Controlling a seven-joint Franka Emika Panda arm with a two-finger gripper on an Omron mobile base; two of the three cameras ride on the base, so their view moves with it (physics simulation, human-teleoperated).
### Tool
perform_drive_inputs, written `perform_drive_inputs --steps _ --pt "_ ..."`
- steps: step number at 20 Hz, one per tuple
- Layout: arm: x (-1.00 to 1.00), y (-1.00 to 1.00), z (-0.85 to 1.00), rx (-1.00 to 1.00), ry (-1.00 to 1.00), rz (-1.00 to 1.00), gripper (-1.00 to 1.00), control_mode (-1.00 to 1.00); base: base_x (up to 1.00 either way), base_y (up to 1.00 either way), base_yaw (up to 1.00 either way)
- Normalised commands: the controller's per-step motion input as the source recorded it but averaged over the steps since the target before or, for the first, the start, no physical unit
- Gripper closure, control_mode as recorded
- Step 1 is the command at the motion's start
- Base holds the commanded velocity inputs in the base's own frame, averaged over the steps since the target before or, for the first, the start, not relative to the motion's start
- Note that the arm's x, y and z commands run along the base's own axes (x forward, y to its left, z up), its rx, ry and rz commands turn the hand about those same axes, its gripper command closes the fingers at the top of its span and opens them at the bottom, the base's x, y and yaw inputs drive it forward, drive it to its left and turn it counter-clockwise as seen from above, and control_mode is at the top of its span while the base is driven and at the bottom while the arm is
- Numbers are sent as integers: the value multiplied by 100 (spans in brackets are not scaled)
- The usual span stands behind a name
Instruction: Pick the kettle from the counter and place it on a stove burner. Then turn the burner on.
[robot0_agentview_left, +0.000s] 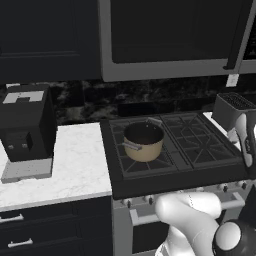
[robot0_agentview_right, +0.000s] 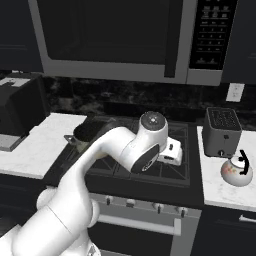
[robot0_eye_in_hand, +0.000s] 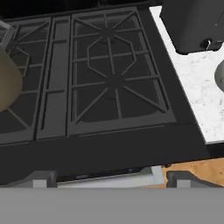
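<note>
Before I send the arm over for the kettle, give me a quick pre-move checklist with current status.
1. Kettle upright on the counter, right of the stove: ok.
2. Tool open and empty: ok.
3. Tool over the kettle: not ok, it hangs in front of the stove.
4. Right burner grates free for the kettle: ok.
5. Toaster close behind the kettle, tight approach: not ok.
6. Tan pot sits on a left burner, out of the way: ok.

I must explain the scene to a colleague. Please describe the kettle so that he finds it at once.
Right of the black cooktop lies a white counter. On it, before the boxy grey toaster, stands the kettle: small, round, white, with a thin black arched handle.
</note>
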Motion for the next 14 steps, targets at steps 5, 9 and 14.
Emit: perform_drive_inputs --steps 5,9,14 --pt "-9 -100 -26 -1 0 -14 -100 -100 0 0 0" --pt "-1 -100 -28 -4 1 -20 -100 -100 0 0 0" --pt "0 -100 -17 -1 0 -17 -100 -100 0 0 0"
